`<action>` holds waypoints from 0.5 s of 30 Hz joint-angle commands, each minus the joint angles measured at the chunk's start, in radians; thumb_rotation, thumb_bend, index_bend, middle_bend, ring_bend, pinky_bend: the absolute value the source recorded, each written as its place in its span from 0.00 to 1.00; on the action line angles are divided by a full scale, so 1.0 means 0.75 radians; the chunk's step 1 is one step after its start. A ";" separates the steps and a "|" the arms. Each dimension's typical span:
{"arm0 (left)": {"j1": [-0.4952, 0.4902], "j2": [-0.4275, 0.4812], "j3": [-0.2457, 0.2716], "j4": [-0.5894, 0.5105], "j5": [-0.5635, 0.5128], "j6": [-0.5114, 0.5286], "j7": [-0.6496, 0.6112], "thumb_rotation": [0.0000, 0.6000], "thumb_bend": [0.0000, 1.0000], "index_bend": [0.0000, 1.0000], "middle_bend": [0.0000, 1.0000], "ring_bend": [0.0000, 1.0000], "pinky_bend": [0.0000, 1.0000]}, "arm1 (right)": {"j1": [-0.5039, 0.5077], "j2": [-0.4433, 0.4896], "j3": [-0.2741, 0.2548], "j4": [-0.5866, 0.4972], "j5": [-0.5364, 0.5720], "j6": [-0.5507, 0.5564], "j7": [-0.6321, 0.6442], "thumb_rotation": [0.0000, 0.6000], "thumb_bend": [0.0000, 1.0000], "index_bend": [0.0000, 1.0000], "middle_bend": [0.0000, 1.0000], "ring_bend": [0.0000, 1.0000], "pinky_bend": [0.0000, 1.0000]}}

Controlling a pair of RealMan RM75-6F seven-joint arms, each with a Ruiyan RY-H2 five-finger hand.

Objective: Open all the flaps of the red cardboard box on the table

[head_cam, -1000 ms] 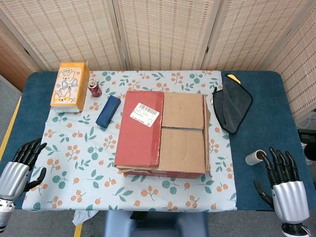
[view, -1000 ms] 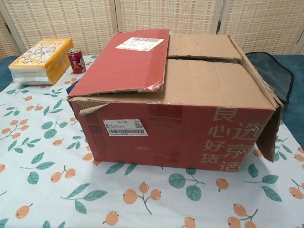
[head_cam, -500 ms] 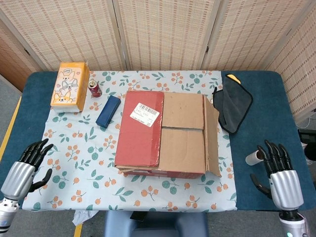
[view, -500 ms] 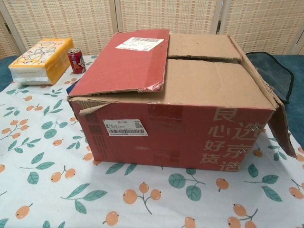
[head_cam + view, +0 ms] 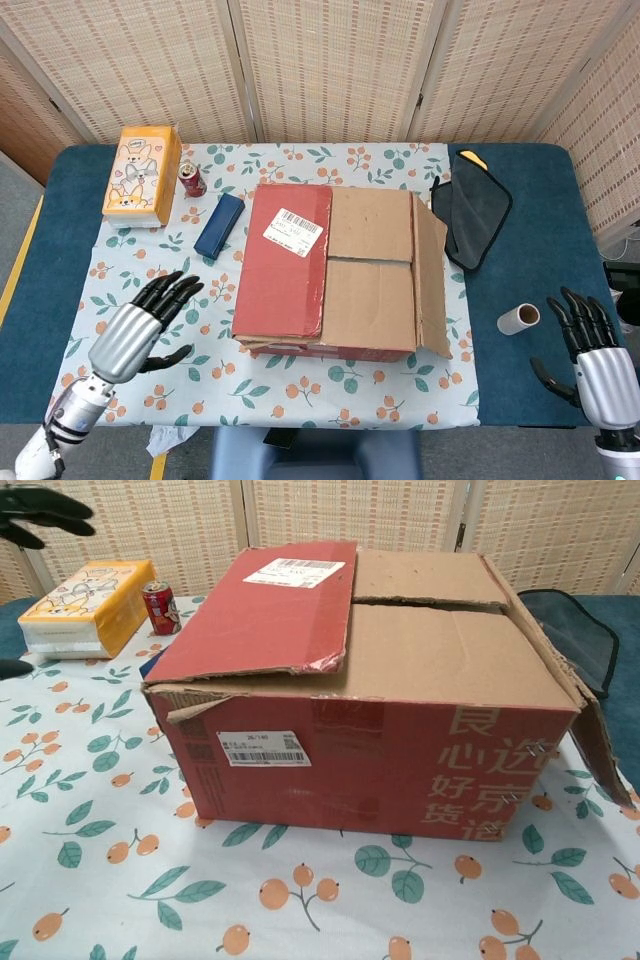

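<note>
Two of my hands are in the head view, and both hold nothing. My left hand (image 5: 135, 330) hangs over the floral cloth (image 5: 150, 390) just left of the red cardboard box (image 5: 330, 272), fingers (image 5: 172, 291) spread and aimed at the box without touching it. In the chest view only its dark fingertips (image 5: 40, 505) show at the top left corner. My right hand (image 5: 600, 362) sits well right of the box over the blue counter (image 5: 545, 260), fingers apart and pointing up, near a small cardboard tube (image 5: 518, 318).

The box stands in the middle of the cloth. Its red left flap (image 5: 283, 262) with a white label lies flat over the top; two brown flaps (image 5: 368, 270) lie closed beside it, and the right-hand brown flap (image 5: 430, 275) angles outward off the box's side.
</note>
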 commanded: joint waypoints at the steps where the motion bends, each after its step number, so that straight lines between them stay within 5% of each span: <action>1: -0.105 -0.039 -0.051 -0.138 -0.120 -0.176 0.138 1.00 0.30 0.04 0.14 0.08 0.16 | -0.006 0.023 -0.003 0.012 -0.005 -0.003 0.043 1.00 0.34 0.00 0.00 0.00 0.00; 15: -0.371 -0.357 -0.208 -0.250 -0.645 -0.364 0.660 1.00 0.34 0.01 0.14 0.07 0.15 | -0.042 0.143 -0.014 0.088 0.022 -0.011 0.309 1.00 0.34 0.00 0.00 0.00 0.00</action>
